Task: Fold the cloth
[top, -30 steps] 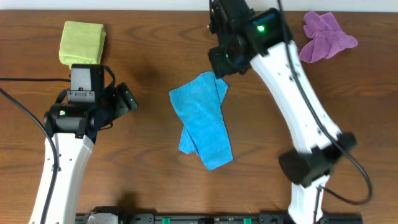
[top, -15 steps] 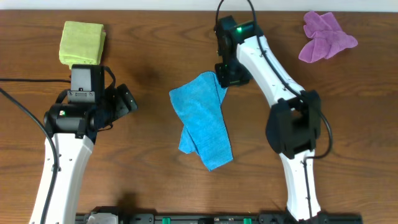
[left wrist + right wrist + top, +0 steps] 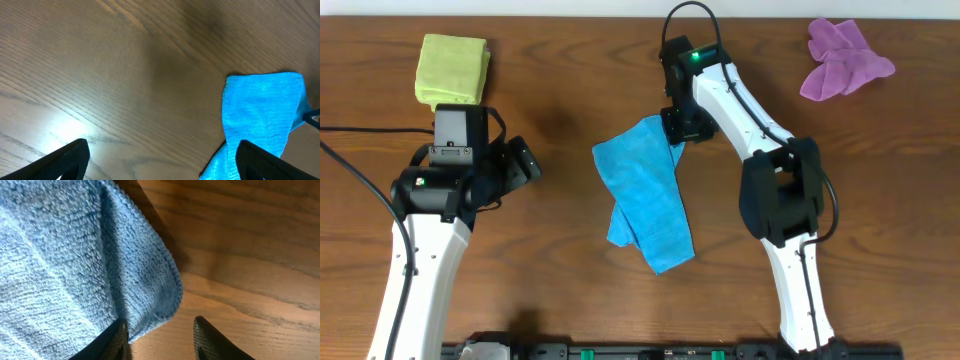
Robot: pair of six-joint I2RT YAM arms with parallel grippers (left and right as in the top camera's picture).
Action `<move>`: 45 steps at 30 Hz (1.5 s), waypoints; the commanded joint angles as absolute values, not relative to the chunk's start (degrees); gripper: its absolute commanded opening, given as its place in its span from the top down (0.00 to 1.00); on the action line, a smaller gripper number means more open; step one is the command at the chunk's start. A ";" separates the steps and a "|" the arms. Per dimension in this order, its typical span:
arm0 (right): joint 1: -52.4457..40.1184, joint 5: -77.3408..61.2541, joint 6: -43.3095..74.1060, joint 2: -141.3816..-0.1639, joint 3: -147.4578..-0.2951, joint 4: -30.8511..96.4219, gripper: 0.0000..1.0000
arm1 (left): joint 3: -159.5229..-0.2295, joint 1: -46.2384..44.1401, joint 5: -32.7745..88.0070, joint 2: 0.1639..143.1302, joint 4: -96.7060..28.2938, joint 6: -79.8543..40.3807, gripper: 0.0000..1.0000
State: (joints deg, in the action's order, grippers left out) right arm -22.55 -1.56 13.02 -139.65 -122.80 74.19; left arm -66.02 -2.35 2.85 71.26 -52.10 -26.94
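Note:
A blue cloth (image 3: 648, 195) lies crumpled and partly folded over at the table's middle. My right gripper (image 3: 678, 128) is down at its far right corner. In the right wrist view the gripper (image 3: 160, 335) is open. The cloth's rounded corner (image 3: 150, 290) lies between the fingers, and the left finger touches its edge. My left gripper (image 3: 525, 165) is open and empty, hovering left of the cloth. In the left wrist view its fingers (image 3: 160, 165) frame bare wood, with the cloth (image 3: 260, 115) at the right.
A folded yellow-green cloth (image 3: 452, 67) lies at the far left corner. A crumpled purple cloth (image 3: 842, 58) lies at the far right. The table is dark brown wood.
My right arm has come down and a little toward me onto the blue cloth's far right corner. The left arm and the cloth have not moved.

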 commanded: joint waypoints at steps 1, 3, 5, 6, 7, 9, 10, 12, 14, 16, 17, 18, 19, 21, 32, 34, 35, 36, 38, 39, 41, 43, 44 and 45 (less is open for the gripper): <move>-22.68 -2.24 13.28 -139.81 -122.76 73.91 0.58 | -66.70 -2.17 3.01 71.18 -52.27 -26.30 0.05; -22.68 -3.14 13.28 -140.29 -122.76 73.87 0.59 | -66.70 -2.17 3.01 71.18 -52.27 -26.30 0.05; -22.68 -3.46 13.30 -140.88 -122.76 74.00 0.59 | -66.70 -2.17 3.03 71.18 -52.29 -26.30 0.05; -22.68 -3.49 13.30 -141.47 -122.76 74.17 0.61 | -66.70 -2.17 3.03 71.18 -52.29 -26.30 0.05; -22.68 -3.46 13.30 -141.86 -122.76 74.39 0.62 | -66.70 -2.17 3.01 71.18 -52.29 -26.30 0.05; -22.68 -3.51 13.32 -142.50 -122.76 74.54 0.67 | -66.70 -2.17 3.01 71.18 -52.29 -26.28 0.05; -22.68 -3.49 13.32 -142.63 -122.76 74.56 0.71 | -66.70 -2.17 3.01 71.18 -52.27 -26.11 0.05; -22.68 -3.44 13.32 -142.63 -122.76 74.46 0.78 | -66.70 -2.15 3.01 71.18 -52.25 -26.11 0.05; -22.50 -3.44 13.32 -142.63 -122.76 74.50 0.90 | -66.70 -2.17 3.01 71.18 -52.27 -26.11 0.05; -21.85 -3.20 13.28 -142.63 -122.76 75.13 0.99 | -66.70 -2.17 3.01 71.18 -52.27 -26.11 0.05; -21.52 -2.96 13.28 -142.63 -122.78 75.72 0.98 | -66.70 -2.17 3.01 71.18 -52.27 -26.11 0.05; -21.15 -2.22 13.30 -142.56 -122.87 76.66 0.99 | -66.70 -2.17 3.01 71.18 -52.27 -26.11 0.05; -20.82 -1.39 13.30 -142.34 -122.98 77.65 0.99 | -66.70 -2.17 3.01 71.18 -52.29 -26.11 0.05; -19.77 1.96 13.30 -141.60 -123.63 80.34 0.99 | -66.70 -2.17 3.01 71.18 -52.27 -26.11 0.05; -16.43 17.39 15.90 -134.26 -141.21 97.14 0.99 | -66.70 -2.17 2.98 71.18 -52.25 -25.85 0.05; -16.62 16.56 15.90 -132.60 -143.98 97.32 0.99 | -66.70 -2.17 3.01 71.18 -52.25 -25.87 0.05; -16.97 15.20 15.99 -131.66 -145.12 97.10 0.99 | -66.70 -2.17 3.01 71.18 -52.23 -25.87 0.05; -17.41 13.54 16.01 -130.82 -146.15 96.90 0.99 | -66.70 -2.17 3.01 71.18 -52.23 -25.87 0.05; -19.07 6.70 15.27 -128.70 -149.27 95.15 0.98 | -66.70 -2.17 3.01 71.18 -51.99 -25.87 0.05; -19.84 3.92 14.96 -127.83 -150.36 94.04 0.99 | -66.70 -2.17 3.01 71.18 -51.83 -25.87 0.05; -21.78 -0.67 14.96 -126.30 -152.48 91.74 0.99 | -66.70 -2.17 3.03 71.18 -51.81 -25.89 0.05; -23.97 -4.38 14.96 -124.79 -154.19 89.23 0.99 | -66.70 -2.17 3.01 71.18 -51.83 -25.89 0.05; -25.08 -5.87 14.96 -124.05 -154.74 87.96 0.98 | -66.70 -2.17 3.03 71.18 -51.83 -25.89 0.05; -26.52 -7.31 14.96 -123.24 -155.26 86.46 0.99 | -66.70 -2.17 3.03 71.18 -51.83 -25.89 0.05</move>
